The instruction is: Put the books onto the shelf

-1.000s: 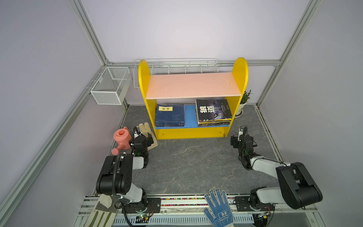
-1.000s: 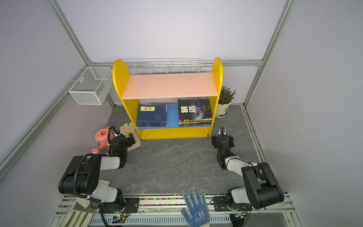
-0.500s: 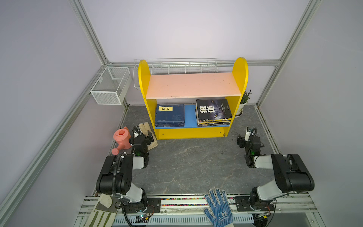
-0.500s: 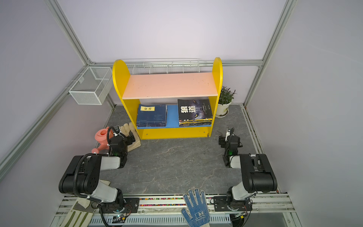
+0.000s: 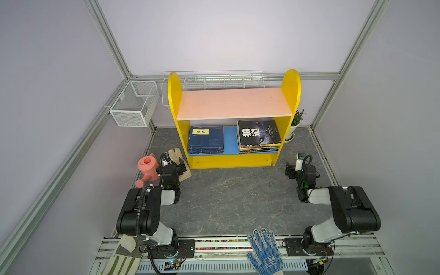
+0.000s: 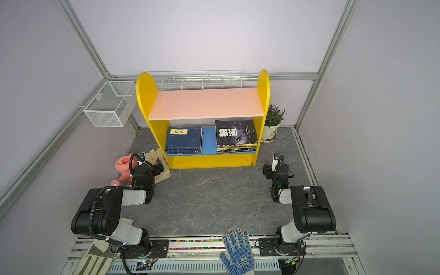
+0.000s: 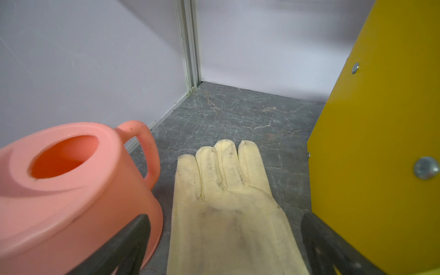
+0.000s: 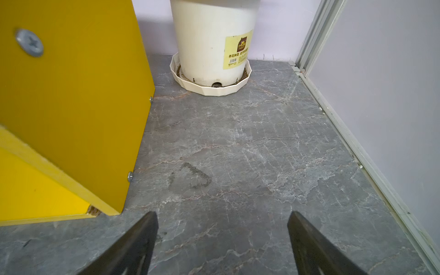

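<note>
The right gripper (image 8: pixel 222 214) had drawn back from the front of the shelf (image 5: pixel 233 162) to 4 o'clock, jaws wide and empty. The left gripper (image 7: pixel 225 215), jaws wide, hung over a cream glove (image 7: pixel 228 190) at 8 o'clock. The navy books (image 5: pixel 206 140) and black books (image 5: pixel 258 134) lay stacked on the blue lower board (image 5: pixel 229 140) at 12 o'clock, so the task was judged finished. The mesh basket (image 5: pixel 133 104) and wire rack (image 5: pixel 212 81) held nothing

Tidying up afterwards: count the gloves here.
3: cream glove beside the shelf, blue glove on the front rail, striped glove by the left arm's base. More may be hidden.
</note>
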{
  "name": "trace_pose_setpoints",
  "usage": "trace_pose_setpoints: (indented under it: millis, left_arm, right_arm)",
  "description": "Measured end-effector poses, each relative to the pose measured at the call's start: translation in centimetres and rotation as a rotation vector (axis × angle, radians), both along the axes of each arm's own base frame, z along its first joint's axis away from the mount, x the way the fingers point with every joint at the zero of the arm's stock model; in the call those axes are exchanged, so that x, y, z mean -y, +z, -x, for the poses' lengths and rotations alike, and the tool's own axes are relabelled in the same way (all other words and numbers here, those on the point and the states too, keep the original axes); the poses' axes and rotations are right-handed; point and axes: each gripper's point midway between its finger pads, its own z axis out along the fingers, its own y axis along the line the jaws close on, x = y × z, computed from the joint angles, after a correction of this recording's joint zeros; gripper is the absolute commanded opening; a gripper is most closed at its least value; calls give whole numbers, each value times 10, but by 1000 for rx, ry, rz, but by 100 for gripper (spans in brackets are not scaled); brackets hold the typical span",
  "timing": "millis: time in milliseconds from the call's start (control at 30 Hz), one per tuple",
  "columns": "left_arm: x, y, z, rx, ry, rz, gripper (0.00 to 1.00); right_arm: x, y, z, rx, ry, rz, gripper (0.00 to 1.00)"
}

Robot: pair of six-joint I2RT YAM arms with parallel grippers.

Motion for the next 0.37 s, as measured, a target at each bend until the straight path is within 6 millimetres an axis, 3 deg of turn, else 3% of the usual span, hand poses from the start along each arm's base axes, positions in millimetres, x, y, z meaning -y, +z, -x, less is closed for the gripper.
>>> trace_pose_setpoints:
  millis: [367]
  left_arm:
    - [0,0,0,0,0,0,99]
  right_arm:
    - [-1,-1,0,-1,25,-26,88]
